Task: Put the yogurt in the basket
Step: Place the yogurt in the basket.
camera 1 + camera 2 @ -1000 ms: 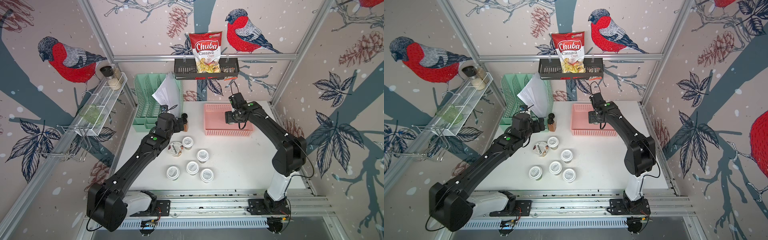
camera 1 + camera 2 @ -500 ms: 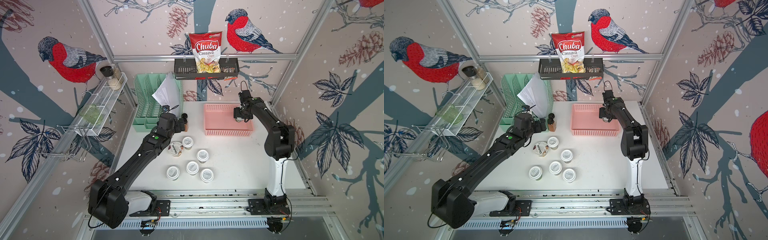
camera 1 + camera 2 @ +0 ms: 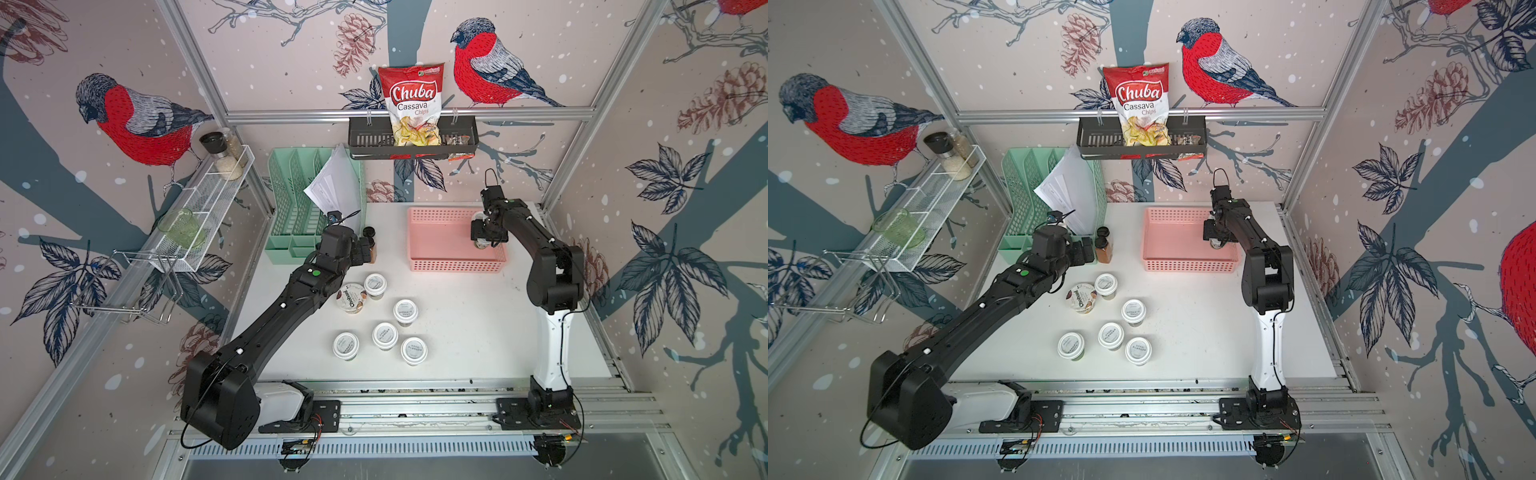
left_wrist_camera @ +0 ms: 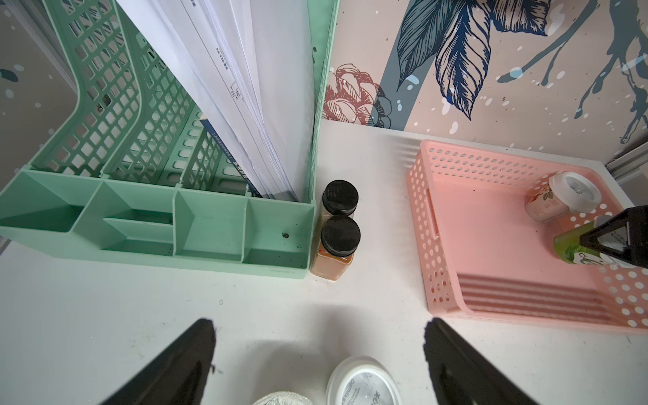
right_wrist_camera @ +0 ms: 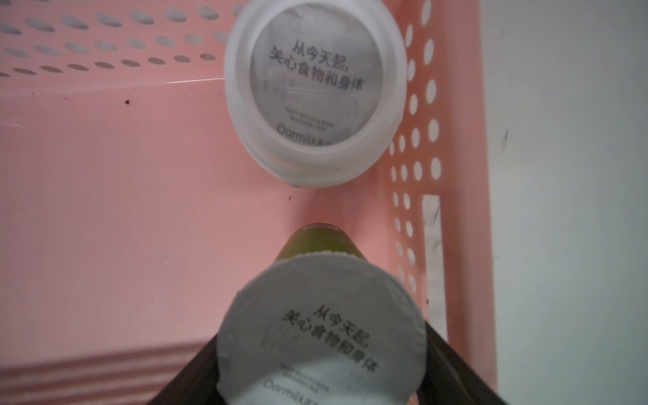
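Note:
The pink basket (image 3: pixel 457 266) (image 3: pixel 1187 264) stands at the back right of the table. My right gripper (image 3: pixel 484 241) (image 5: pixel 321 350) is shut on a yogurt jar (image 5: pixel 321 336) (image 4: pixel 575 249) with green contents, held upright over the basket's right end. Another yogurt jar (image 5: pixel 315 91) (image 4: pixel 561 200) stands in the basket's far right corner. On the table sit several white-lidded jars (image 3: pixel 385 335) (image 3: pixel 1111 334) and the Chobani cup (image 3: pixel 352 297). My left gripper (image 3: pixel 363 249) (image 4: pixel 319 326) is open above the table, just beyond the cup and one jar (image 4: pixel 364 384).
Two spice bottles (image 4: pixel 338 242) (image 3: pixel 370 241) stand between the green file organiser (image 3: pixel 291 232) and the basket, right in front of my left gripper. A black tray (image 3: pixel 411 141) with a chips bag hangs on the back wall. A white wire rack (image 3: pixel 208 199) lines the left wall.
My right arm has folded back, and its gripper has carried the jar a little toward the basket's right end. The left arm has barely moved.

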Controlling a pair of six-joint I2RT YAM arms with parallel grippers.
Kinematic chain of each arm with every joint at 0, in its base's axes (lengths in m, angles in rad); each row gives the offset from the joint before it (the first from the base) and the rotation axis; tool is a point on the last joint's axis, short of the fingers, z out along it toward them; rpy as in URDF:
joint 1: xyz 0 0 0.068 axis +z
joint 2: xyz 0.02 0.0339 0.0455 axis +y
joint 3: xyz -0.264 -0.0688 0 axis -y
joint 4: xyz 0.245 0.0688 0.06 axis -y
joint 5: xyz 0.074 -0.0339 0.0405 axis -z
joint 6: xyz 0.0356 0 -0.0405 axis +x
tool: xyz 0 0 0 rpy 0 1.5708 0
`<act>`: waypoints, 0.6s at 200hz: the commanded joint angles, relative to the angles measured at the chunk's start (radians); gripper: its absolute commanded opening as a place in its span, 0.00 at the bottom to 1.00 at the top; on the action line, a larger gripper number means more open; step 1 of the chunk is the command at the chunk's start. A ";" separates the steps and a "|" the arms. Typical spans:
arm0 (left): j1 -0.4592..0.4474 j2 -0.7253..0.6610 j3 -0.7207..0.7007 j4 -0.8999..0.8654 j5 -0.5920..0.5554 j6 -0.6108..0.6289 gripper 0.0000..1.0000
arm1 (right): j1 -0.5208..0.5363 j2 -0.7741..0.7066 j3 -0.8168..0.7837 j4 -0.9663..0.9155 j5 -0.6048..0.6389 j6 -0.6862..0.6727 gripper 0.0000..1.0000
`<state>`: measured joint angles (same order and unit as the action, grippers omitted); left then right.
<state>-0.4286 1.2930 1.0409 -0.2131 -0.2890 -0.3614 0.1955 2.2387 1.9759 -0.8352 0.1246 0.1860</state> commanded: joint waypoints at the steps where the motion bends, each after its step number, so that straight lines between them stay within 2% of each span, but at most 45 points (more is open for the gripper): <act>1: -0.002 0.005 0.007 0.026 -0.003 0.013 0.96 | -0.002 0.018 0.020 0.008 0.006 -0.013 0.76; 120: -0.002 0.027 0.014 0.029 -0.015 0.014 0.96 | -0.016 0.065 0.055 -0.002 0.043 -0.030 0.78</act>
<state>-0.4286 1.3170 1.0466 -0.2127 -0.2916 -0.3588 0.1837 2.2944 2.0216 -0.8379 0.1509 0.1600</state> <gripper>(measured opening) 0.960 0.774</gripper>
